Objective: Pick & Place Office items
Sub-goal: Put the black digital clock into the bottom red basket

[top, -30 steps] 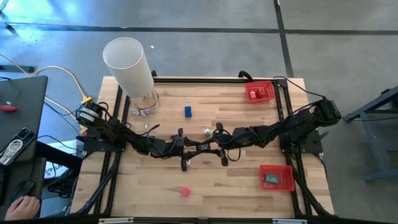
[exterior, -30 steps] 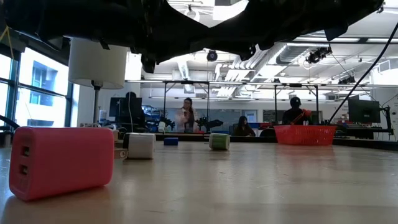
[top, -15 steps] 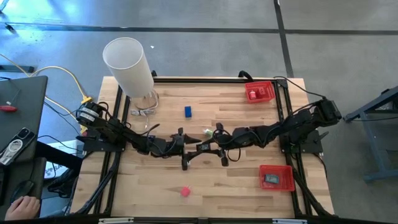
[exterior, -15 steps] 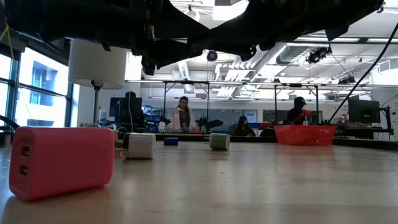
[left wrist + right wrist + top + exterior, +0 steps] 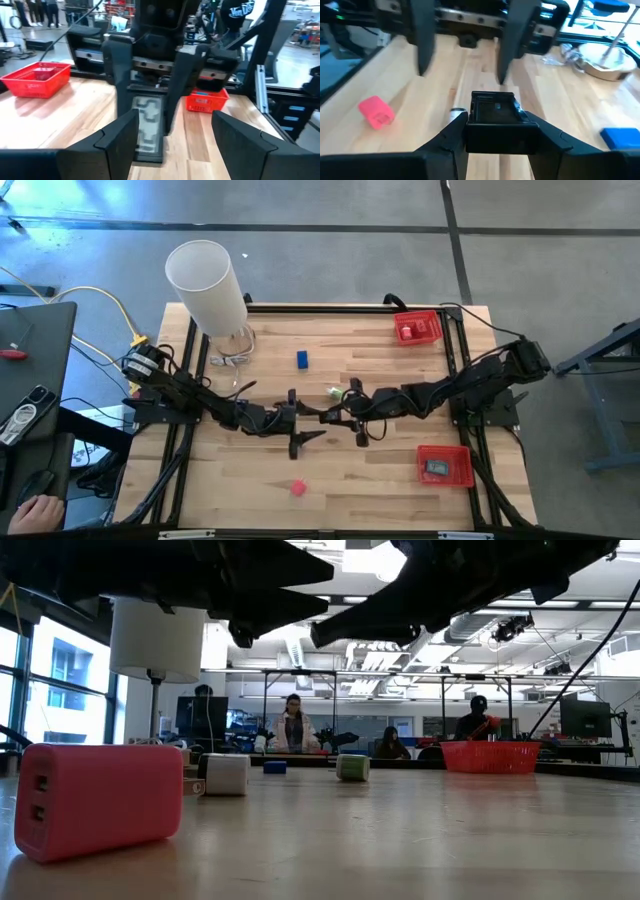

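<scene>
Gripping black item | right hand | mid-table, edges far

The room is big and open, like a workshop. The floor is gray with dark lines across it. The table is made of light wood strips and has a black frame. Across the room, long lights and pipes hang from the ceiling. A tall window lets in daylight at one side. Far back, people sit and stand by desks with screens.
</scene>
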Robot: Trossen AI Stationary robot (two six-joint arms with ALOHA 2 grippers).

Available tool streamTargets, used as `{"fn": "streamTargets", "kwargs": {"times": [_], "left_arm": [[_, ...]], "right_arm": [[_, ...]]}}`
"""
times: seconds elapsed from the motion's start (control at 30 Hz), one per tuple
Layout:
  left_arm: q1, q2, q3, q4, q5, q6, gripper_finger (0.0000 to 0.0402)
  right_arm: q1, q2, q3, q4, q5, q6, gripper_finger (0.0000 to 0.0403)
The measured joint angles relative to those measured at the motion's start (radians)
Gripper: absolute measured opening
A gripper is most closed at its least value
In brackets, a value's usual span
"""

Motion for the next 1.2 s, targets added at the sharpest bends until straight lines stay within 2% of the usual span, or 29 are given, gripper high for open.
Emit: {"fn": "streamTargets", "kwargs": {"times": [0.1, 0.33, 0.77, 0.83, 1.2], "left_arm": [[-0.003, 0.000, 0.000, -0.001, 0.001, 0.000, 0.0244], [-0.013, 0.000, 0.000, -0.003, 0.001, 0.020, 0.0244], [-0.013, 0.001, 0.000, -0.045, 0.000, -0.008, 0.0245], [-0.013, 0.001, 0.000, -0.046, 0.000, -0.009, 0.0245], [-0.012, 0.001, 0.000, -0.066, 0.000, -0.018, 0.0245]], "right_arm": [[0.018, -0.004, 0.000, -0.021, 0.059, 0.000, 0.0142], [0.075, -0.094, 0.002, -0.208, 0.166, 0.066, 0.0142], [0.202, -0.231, 0.012, -0.394, 0.203, 0.223, 0.0142], [0.227, -0.246, 0.016, -0.452, 0.234, 0.257, 0.0142], [0.370, -0.249, 0.154, -0.712, 0.422, 0.418, 0.0142]]}}
